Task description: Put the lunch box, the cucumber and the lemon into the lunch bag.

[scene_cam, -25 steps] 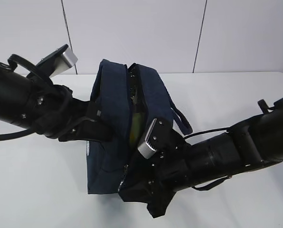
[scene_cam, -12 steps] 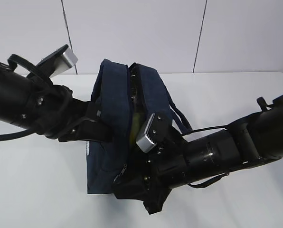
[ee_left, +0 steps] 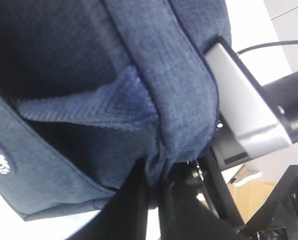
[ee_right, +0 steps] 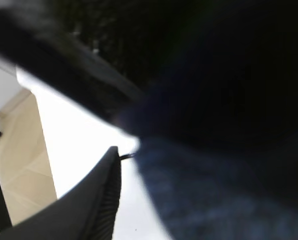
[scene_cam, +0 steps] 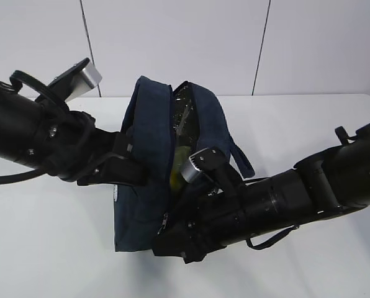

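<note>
Two arms met at the lunch bag (scene_cam: 149, 155), which stood on the white table (scene_cam: 309, 124) with its top gaping. The left gripper (ee_left: 154, 192) was pinched together on a fold of the bag's navy fabric. The right gripper (scene_cam: 172, 239) pressed low against the bag's near side; its jaws stood partly apart, and what they held could not be told. Something yellow-green (scene_cam: 175, 171) showed inside the opening.

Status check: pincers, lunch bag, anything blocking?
Left pincer shut on lunch bag fabric. Right pincer at bag's near end, grip unclear. Bag open, yellow-green visible inside. Nothing blocking.
</note>
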`<action>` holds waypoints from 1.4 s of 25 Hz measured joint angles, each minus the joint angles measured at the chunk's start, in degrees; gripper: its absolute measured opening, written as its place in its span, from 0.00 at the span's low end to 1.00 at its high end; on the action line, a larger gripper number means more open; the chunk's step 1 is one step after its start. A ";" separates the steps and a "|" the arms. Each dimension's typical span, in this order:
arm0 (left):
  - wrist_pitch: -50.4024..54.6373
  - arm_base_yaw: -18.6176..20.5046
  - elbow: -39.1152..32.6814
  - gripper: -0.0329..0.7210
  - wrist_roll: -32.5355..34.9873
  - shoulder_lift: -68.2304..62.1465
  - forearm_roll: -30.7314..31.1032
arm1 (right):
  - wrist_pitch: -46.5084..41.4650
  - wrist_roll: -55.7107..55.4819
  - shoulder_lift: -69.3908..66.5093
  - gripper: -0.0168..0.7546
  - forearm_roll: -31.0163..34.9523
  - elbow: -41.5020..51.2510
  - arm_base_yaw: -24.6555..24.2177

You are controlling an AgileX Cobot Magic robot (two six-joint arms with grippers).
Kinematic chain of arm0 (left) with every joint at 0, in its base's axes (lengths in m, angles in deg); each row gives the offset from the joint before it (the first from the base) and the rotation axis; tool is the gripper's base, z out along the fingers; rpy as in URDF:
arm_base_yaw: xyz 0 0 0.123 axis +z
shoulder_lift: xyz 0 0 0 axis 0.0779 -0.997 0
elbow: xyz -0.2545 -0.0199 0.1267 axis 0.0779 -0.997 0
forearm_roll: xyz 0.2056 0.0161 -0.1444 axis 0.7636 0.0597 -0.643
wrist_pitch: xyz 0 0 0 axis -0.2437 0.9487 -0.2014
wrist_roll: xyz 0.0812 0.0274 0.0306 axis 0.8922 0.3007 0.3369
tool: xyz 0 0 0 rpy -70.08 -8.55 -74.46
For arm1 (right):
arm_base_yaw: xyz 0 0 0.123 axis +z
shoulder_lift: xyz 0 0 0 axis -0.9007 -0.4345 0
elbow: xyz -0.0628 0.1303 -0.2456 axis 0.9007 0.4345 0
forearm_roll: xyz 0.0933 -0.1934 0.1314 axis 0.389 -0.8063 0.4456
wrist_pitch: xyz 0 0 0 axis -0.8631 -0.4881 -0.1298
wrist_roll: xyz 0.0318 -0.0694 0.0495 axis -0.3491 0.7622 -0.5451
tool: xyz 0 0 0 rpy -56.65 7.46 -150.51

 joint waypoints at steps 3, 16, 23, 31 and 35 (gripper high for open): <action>0.00 0.00 0.00 0.05 0.00 0.00 -0.15 | 0.00 -2.10 0.00 0.38 0.00 0.00 0.00; 0.00 0.00 0.00 0.05 0.00 0.00 -0.29 | 2.07 -2.63 0.00 0.12 0.00 -0.01 0.00; 0.00 0.00 0.00 0.05 0.00 0.00 -0.29 | 2.07 -1.89 0.00 0.10 0.10 -0.11 0.00; 0.00 0.00 0.00 0.05 0.00 0.00 -0.29 | 1.71 0.55 0.00 0.02 0.22 -0.11 0.00; 0.00 0.00 0.00 0.05 0.00 0.00 -0.29 | 2.09 1.14 0.00 0.00 0.22 -0.11 0.00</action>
